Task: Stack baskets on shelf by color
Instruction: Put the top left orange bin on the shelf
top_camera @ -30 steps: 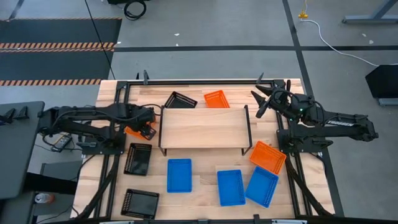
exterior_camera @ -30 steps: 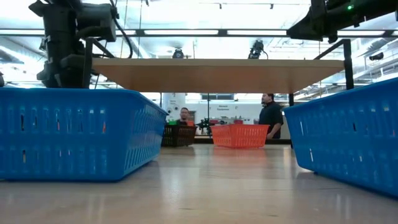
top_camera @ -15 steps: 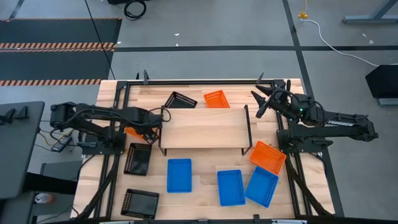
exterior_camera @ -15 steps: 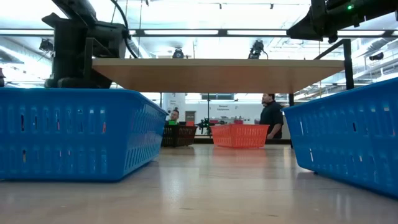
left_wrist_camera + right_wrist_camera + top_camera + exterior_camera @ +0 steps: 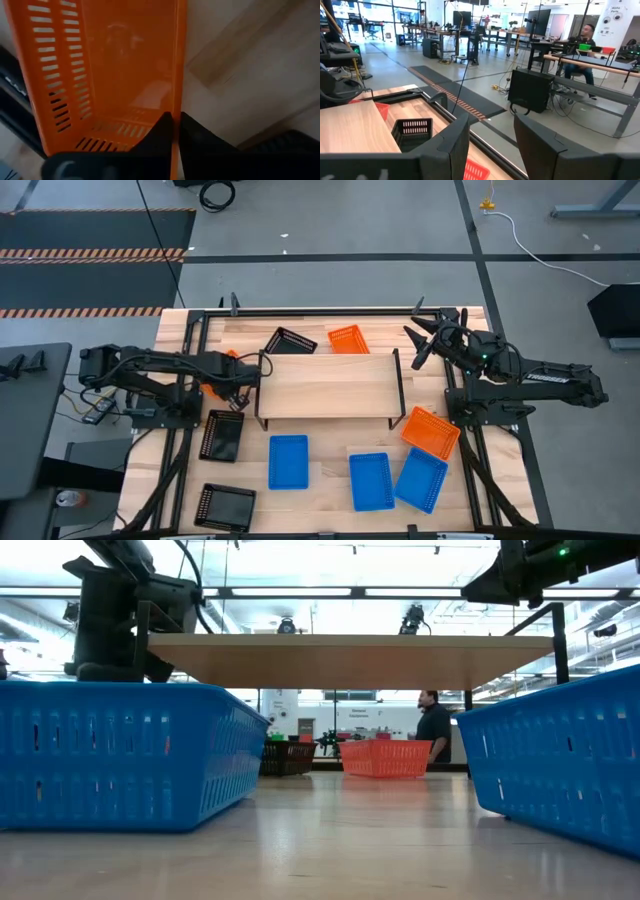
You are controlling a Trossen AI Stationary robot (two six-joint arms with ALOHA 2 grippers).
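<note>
At shelf's left end: left gripper [image 5: 236,378] clenched on rim of orange basket [image 5: 100,75], still resting on table just beside shelf [image 5: 327,385]. Shelf top bare; remaining baskets on table, none stacked. Right gripper [image 5: 424,343] parted, waiting near shelf's right end.

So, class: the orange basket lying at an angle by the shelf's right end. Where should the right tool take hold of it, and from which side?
Grip a long side wall of the orange basket, coming straight down from above: it sits open side up, its thin rim exposed. Choose the wall facing away from the blue basket crowding it. The right tool hangs open nearby.
</note>
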